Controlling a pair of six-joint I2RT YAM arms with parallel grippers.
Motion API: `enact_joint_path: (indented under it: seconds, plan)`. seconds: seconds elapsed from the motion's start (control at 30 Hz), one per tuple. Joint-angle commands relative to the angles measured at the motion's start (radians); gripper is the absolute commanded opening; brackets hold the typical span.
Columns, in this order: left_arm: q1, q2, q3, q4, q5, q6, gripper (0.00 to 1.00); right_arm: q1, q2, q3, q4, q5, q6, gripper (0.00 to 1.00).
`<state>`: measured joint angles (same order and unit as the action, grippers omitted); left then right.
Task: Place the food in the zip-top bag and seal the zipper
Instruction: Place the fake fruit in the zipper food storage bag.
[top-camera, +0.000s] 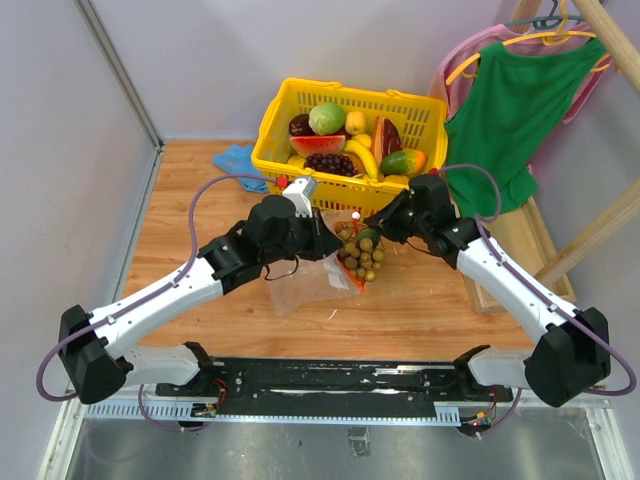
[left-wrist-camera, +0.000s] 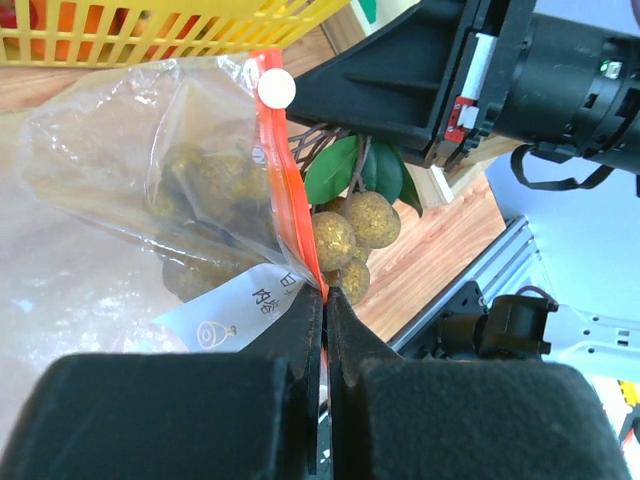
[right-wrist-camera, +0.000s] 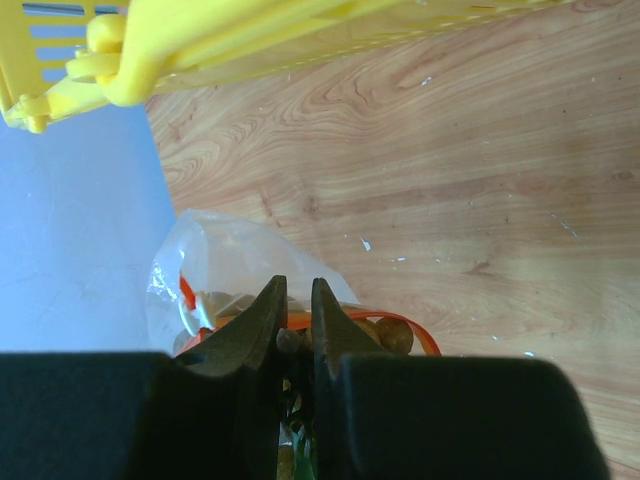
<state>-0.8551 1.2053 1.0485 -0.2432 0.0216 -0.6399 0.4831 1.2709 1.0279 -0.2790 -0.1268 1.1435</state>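
The clear zip-top bag (top-camera: 305, 288) lies on the wooden table between both arms. Its orange-red zipper (left-wrist-camera: 283, 185) runs up to a white slider (left-wrist-camera: 277, 89). My left gripper (left-wrist-camera: 325, 292) is shut on the zipper strip at the bag's mouth. The food here is a cluster of tan-brown balls (top-camera: 362, 253) with green leaves (left-wrist-camera: 345, 170). It sits half inside the bag's mouth, with some balls (left-wrist-camera: 352, 225) outside. My right gripper (right-wrist-camera: 296, 283) is shut on the cluster's stem, above the bag (right-wrist-camera: 225, 255). In the top view the right gripper (top-camera: 386, 228) is at the top of the cluster and the left gripper (top-camera: 328, 247) at its left side.
A yellow basket (top-camera: 425, 112) behind the bag holds a banana (top-camera: 362, 157), a green fruit (top-camera: 326, 118), grapes and a watermelon slice. A blue cloth (top-camera: 238, 160) lies to its left. A green shirt (top-camera: 510, 110) hangs on a wooden rack at the right.
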Motion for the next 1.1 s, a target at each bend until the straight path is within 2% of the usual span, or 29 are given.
enact_joint_path:
  seconds: [0.0, 0.27, 0.53, 0.77, 1.07]
  plan:
    - [-0.009, -0.038, -0.004, 0.008, -0.011, -0.018, 0.0, -0.016, -0.025, -0.018, -0.018, 0.032, -0.004, 0.01]
    - [-0.009, -0.024, 0.006, 0.006, 0.014, -0.02, 0.0, -0.02, -0.026, -0.019, -0.012, 0.023, 0.005, 0.01]
    - [-0.01, 0.054, 0.022, 0.043, 0.127, -0.038, 0.0, -0.017, -0.026, -0.029, 0.064, -0.032, 0.073, 0.01]
    - [-0.022, 0.066, 0.036, 0.025, 0.103, 0.006, 0.0, -0.018, -0.021, 0.023, 0.02, -0.031, 0.092, 0.01]
    - [-0.035, 0.104, 0.051, -0.021, 0.061, 0.056, 0.0, -0.02, -0.012, 0.028, 0.058, -0.096, 0.149, 0.01]
